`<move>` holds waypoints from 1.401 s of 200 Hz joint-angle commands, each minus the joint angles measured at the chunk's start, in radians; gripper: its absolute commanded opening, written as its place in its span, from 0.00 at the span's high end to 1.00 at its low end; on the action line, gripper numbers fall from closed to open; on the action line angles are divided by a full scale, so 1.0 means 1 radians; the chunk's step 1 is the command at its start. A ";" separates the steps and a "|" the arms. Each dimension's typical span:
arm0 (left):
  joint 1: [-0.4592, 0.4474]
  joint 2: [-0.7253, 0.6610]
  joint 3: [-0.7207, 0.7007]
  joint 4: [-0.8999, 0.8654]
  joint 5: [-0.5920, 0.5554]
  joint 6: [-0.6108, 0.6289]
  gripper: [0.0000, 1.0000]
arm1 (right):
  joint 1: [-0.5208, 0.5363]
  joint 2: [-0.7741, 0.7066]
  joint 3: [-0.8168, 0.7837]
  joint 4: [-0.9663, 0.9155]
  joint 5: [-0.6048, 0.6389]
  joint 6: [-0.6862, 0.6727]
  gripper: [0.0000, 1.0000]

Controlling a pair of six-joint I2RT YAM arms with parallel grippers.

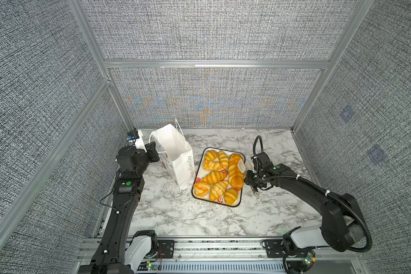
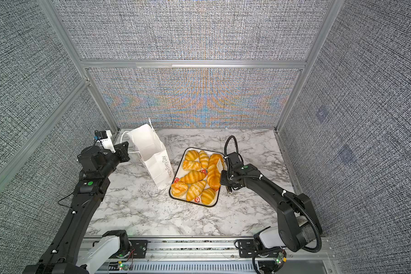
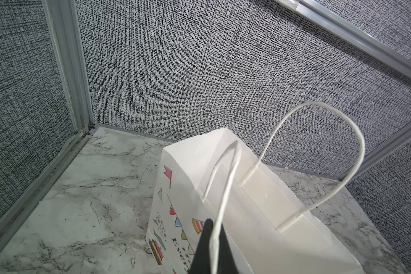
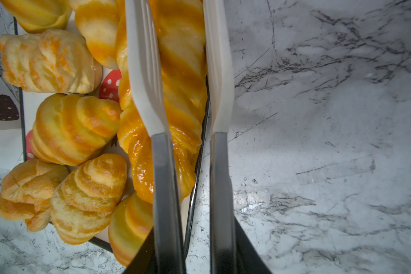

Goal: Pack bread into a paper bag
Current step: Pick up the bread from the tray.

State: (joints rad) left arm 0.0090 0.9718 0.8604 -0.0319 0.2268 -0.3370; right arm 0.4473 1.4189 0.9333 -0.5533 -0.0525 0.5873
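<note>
The white paper bag [image 1: 176, 154] [image 2: 152, 154] [image 3: 259, 225] stands open at the back left. My left gripper [image 1: 152, 151] [image 2: 125, 151] [image 3: 214, 225] is shut on its near cord handle at the rim. The bread [image 1: 215, 176] [image 2: 195, 176], several golden pastries, fills a strawberry-print tray [image 1: 226, 151] [image 4: 22, 106]. My right gripper [image 1: 248, 178] [image 2: 224, 179] [image 4: 193, 237] is shut on white-tipped tongs [image 4: 142, 71]. The tong blades straddle the long loaf [image 1: 235, 173] [image 4: 180, 71] at the tray's right side. One blade lies over the loaf and the other stands by the tray's rim.
The tray sits just right of the bag on a marble tabletop [image 1: 176, 213]. Grey fabric walls with aluminium posts [image 3: 67, 71] close in the back and both sides. The bag stands close to the back left corner.
</note>
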 commanded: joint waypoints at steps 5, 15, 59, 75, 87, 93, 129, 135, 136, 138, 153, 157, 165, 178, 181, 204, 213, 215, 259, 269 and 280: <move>0.000 -0.003 -0.003 0.021 0.001 0.007 1.00 | 0.001 -0.007 -0.001 0.012 0.003 0.002 0.68; 0.001 -0.003 -0.003 0.021 0.001 0.006 1.00 | 0.001 -0.008 -0.001 0.012 0.006 0.002 0.70; 0.000 0.000 -0.002 0.021 0.000 0.005 1.00 | 0.001 -0.034 -0.001 0.011 0.017 0.006 0.75; 0.000 0.001 -0.002 0.020 0.001 0.005 1.00 | 0.001 -0.046 0.002 0.005 0.025 0.006 0.76; 0.000 0.002 -0.003 0.020 0.001 0.005 1.00 | 0.001 -0.053 0.002 0.004 0.028 0.006 0.77; 0.000 0.002 -0.003 0.020 0.001 0.005 1.00 | 0.001 -0.058 0.002 0.004 0.028 0.006 0.77; 0.000 0.002 -0.002 0.020 -0.001 0.005 1.00 | 0.001 -0.080 0.011 -0.010 0.034 0.006 0.78; 0.000 0.001 -0.003 0.020 -0.001 0.005 1.00 | 0.001 -0.085 0.014 -0.013 0.035 0.006 0.78; 0.000 0.001 -0.002 0.020 -0.001 0.005 1.00 | 0.001 -0.085 0.014 -0.014 0.036 0.005 0.78; 0.001 0.001 -0.003 0.020 0.000 0.005 1.00 | 0.001 -0.087 0.015 -0.015 0.036 0.005 0.78; 0.000 0.002 -0.001 0.018 -0.001 0.003 1.00 | 0.001 -0.100 0.022 -0.023 0.041 0.004 0.77; 0.000 0.002 -0.001 0.018 -0.002 0.004 1.00 | 0.001 -0.103 0.024 -0.026 0.042 0.004 0.78; 0.000 0.001 -0.002 0.018 -0.002 0.003 1.00 | 0.001 -0.110 0.028 -0.030 0.045 0.003 0.78; 0.000 0.000 -0.001 0.018 -0.003 0.003 1.00 | 0.001 -0.120 0.035 -0.041 0.048 -0.001 0.78; -0.001 0.001 -0.002 0.018 -0.004 0.004 1.00 | 0.001 -0.122 0.038 -0.042 0.049 0.000 0.78; 0.000 -0.001 -0.001 0.017 -0.005 0.003 1.00 | 0.001 -0.142 0.053 -0.055 0.052 -0.004 0.78; 0.000 -0.001 -0.001 0.016 -0.007 0.004 1.00 | 0.001 -0.151 0.059 -0.059 0.051 -0.005 0.78; 0.000 -0.001 -0.001 0.015 -0.007 0.003 1.00 | 0.001 -0.154 0.060 -0.060 0.051 -0.007 0.78; 0.000 -0.001 0.000 0.014 -0.010 0.002 1.00 | 0.000 -0.202 0.094 -0.078 0.039 -0.015 0.79; 0.001 -0.001 0.000 0.014 -0.010 0.003 1.00 | 0.002 -0.213 0.102 -0.080 0.034 -0.020 0.79; 0.001 -0.001 -0.001 0.013 -0.009 0.003 1.00 | 0.002 -0.228 0.112 -0.085 0.030 -0.023 0.79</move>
State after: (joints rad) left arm 0.0090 0.9730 0.8604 -0.0319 0.2157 -0.3378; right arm 0.4480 1.2144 1.0233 -0.6491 -0.0116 0.5755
